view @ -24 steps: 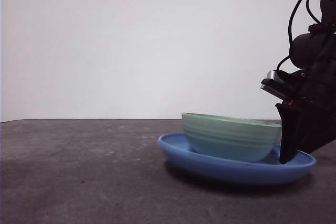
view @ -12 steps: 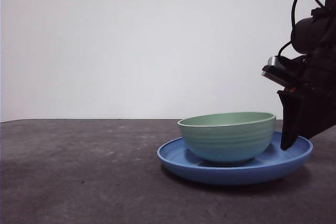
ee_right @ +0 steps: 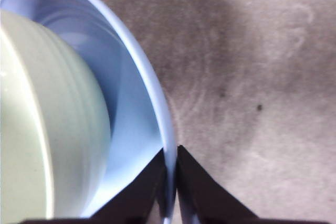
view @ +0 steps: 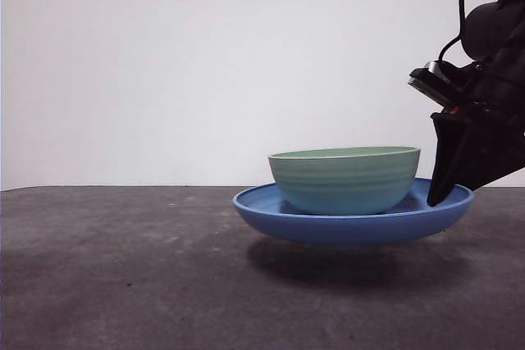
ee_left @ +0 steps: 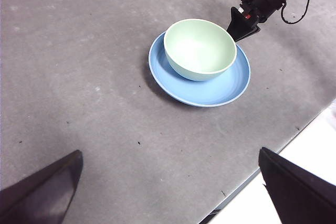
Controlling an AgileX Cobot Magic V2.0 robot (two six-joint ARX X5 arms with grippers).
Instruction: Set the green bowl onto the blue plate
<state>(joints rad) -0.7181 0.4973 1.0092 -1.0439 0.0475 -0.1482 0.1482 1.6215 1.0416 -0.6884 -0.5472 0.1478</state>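
Green bowl sits inside the blue plate, upright, roughly centred. Front view: plate is clear of the desk, a shadow below it, and level; right pincer comes in from the right edge & meets the plate's rim. That view can't show the grip itself. Right wrist view does: right pincer has its two jaws pressed onto the plate rim, one inside, one outside, with the bowl just beside, not touched. Left wrist view gives the overhead layout: bowl in plate, right pincer at the plate's far edge; left pincer well apart from both, jaws spread wide, holding nothing.
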